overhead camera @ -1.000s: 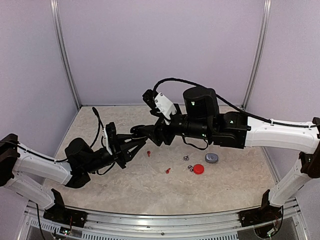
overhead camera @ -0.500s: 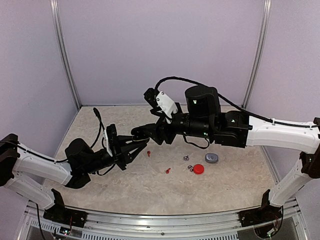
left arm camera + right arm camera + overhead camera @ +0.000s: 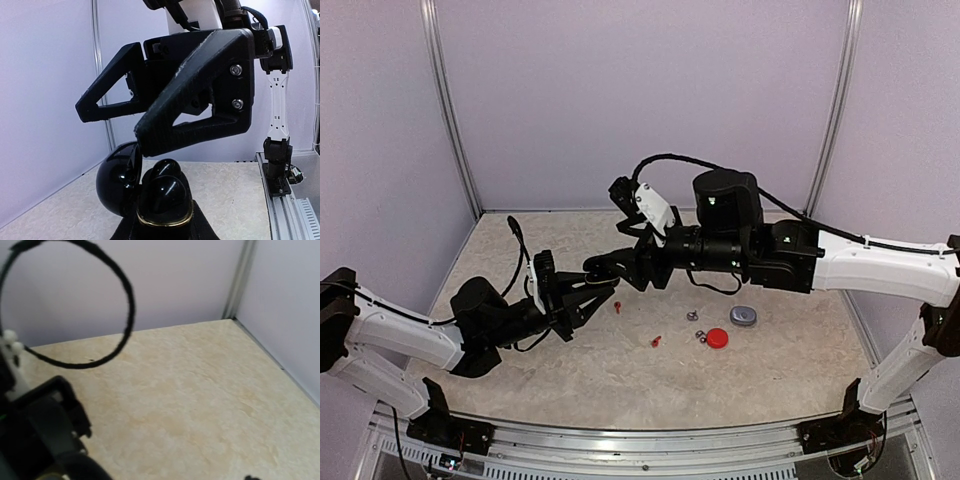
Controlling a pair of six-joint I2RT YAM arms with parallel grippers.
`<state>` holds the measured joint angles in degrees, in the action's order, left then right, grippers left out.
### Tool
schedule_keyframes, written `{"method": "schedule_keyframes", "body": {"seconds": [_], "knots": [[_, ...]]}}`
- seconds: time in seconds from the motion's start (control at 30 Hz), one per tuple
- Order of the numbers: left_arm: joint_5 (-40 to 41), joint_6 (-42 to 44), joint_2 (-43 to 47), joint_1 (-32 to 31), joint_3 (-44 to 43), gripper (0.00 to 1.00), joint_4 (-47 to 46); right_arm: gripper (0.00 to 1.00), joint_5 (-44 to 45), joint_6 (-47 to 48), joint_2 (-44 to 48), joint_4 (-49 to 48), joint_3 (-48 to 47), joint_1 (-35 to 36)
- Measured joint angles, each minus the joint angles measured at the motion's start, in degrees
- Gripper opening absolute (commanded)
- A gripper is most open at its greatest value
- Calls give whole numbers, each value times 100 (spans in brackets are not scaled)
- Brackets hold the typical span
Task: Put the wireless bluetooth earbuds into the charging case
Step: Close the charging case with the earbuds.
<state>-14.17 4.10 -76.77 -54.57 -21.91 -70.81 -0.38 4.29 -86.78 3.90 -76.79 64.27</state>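
At the left jaws: we find them closed in on the open black charging case (image 3: 165, 200), which they hold clear of the table (image 3: 620, 385).
At the right jaws: they sit directly above that case with a clear gap between the tips, and we see nothing held between them.
Change noted: the right jaws have narrowed a little. The left jaws and the case have not moved.
Meaning: we judge that work at the black case is still under way. Glossy black lumps sit in its base, but we cannot tell whether they are seated buds.
Red earbuds (image 3: 618, 306): two, one on the table just beside the left jaws' tips and one further toward the right arm.
Silver-grey earbuds (image 3: 692, 316): two, under the right forearm, behind its jaws.
Black earbuds: none seen loose.
Cases: three. The black one is held, while the red case (image 3: 718, 338) and grey case (image 3: 743, 316) lie well apart from both jaws.
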Motion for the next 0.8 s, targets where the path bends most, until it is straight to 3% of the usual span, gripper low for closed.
{"method": "schedule_keyframes", "body": {"seconds": [0.27,0.8], "knots": [[-184,0,0,2,0,0,0,76,-710,81,334,-125,323,-33],[-1045,-81,57,-2,-48,0,31,76,-2778,74,662,-74,540,-531]]}}
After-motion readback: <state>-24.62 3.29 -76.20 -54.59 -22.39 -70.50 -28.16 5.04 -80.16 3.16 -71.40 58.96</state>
